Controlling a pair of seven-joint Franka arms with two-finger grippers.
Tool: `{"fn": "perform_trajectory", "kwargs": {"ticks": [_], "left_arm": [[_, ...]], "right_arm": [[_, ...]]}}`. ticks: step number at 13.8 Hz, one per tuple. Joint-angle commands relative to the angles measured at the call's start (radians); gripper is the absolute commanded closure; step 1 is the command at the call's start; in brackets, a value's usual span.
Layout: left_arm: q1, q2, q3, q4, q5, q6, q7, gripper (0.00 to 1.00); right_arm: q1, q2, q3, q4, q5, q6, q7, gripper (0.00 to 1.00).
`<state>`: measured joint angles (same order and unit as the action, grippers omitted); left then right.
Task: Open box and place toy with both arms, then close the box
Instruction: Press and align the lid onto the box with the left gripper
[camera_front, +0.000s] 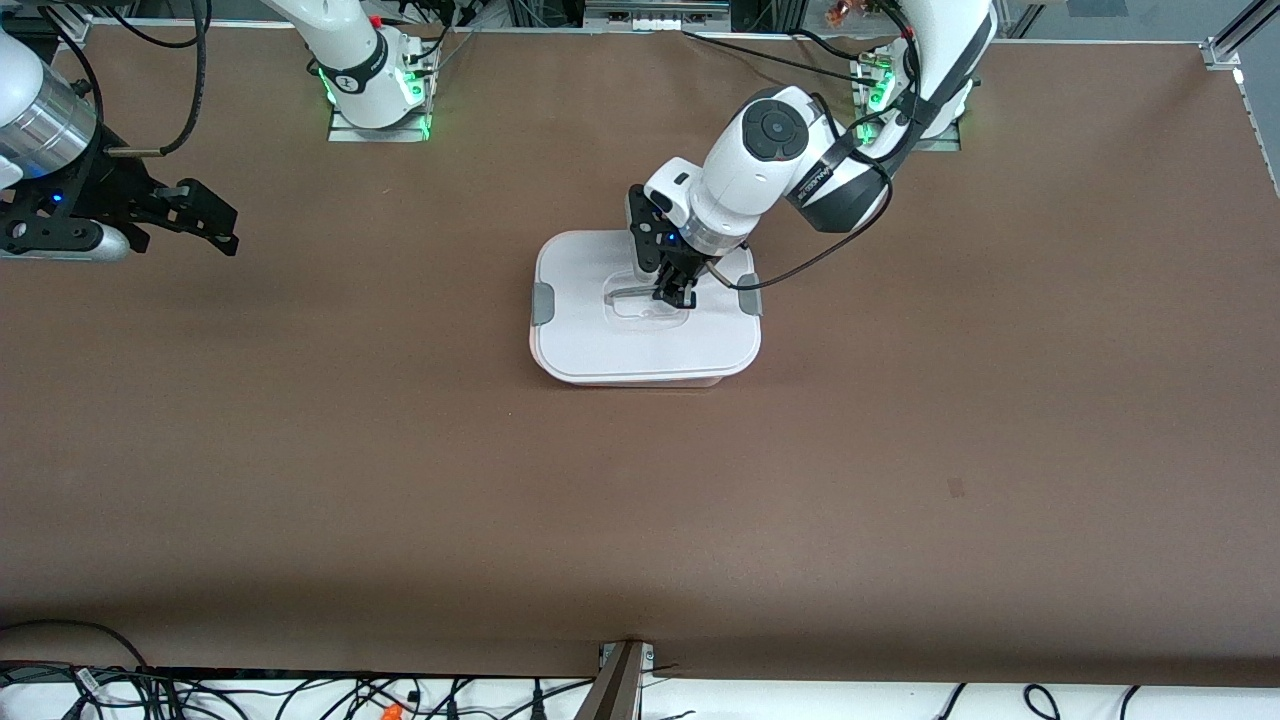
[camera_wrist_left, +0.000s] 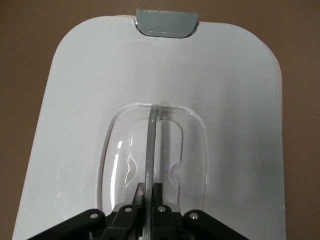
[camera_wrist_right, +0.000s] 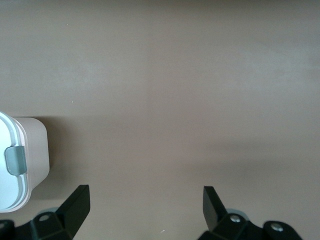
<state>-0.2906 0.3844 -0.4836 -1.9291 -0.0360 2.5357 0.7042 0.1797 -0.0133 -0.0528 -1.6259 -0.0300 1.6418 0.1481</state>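
Observation:
The box (camera_front: 600, 345) stands in the middle of the table with its white lid on; a strip of the pink tub (camera_front: 705, 382) shows under the lid's near edge. Grey clips (camera_front: 542, 303) sit at both ends. My left gripper (camera_front: 676, 296) is down on the lid and shut on the thin clear handle (camera_wrist_left: 150, 145), which stands up from the recess. The lid (camera_wrist_left: 80, 100) and one clip (camera_wrist_left: 166, 22) fill the left wrist view. My right gripper (camera_front: 215, 225) hangs open and empty over bare table toward the right arm's end; its wrist view catches the box's end (camera_wrist_right: 32, 145). The toy is out of view.
The brown table (camera_front: 900, 450) spreads wide around the box. Cables and a metal bracket (camera_front: 620, 680) lie along the near edge. The arm bases (camera_front: 375, 95) stand along the edge farthest from the front camera.

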Motion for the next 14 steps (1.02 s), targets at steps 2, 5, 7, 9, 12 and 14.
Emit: {"fn": "perform_trajectory", "kwargs": {"ticks": [2, 5, 7, 9, 12, 14], "left_arm": [[-0.01, 0.028, -0.003, 0.027, -0.021, 0.012, -0.035, 1.0], [-0.012, 0.04, -0.003, 0.044, -0.021, 0.012, -0.037, 1.0], [-0.012, 0.044, -0.003, 0.044, -0.019, 0.012, -0.043, 1.0], [-0.015, 0.044, -0.003, 0.036, -0.018, 0.011, -0.043, 1.0], [-0.015, 0.047, -0.003, 0.03, -0.018, 0.0, -0.045, 1.0], [-0.015, 0.045, -0.003, 0.027, -0.018, -0.017, -0.049, 1.0]], "right_arm": [[0.006, 0.006, 0.001, 0.023, -0.013, -0.022, 0.008, 0.0], [0.006, 0.006, 0.001, 0.023, -0.013, -0.022, 0.008, 0.0], [0.007, 0.006, 0.001, 0.023, -0.013, -0.022, 0.01, 0.0], [0.006, 0.006, 0.001, 0.023, -0.013, -0.022, 0.01, 0.0], [0.006, 0.006, 0.001, 0.023, -0.013, -0.022, 0.01, 0.0], [0.006, 0.006, 0.001, 0.023, -0.013, -0.022, 0.01, 0.0]]}}
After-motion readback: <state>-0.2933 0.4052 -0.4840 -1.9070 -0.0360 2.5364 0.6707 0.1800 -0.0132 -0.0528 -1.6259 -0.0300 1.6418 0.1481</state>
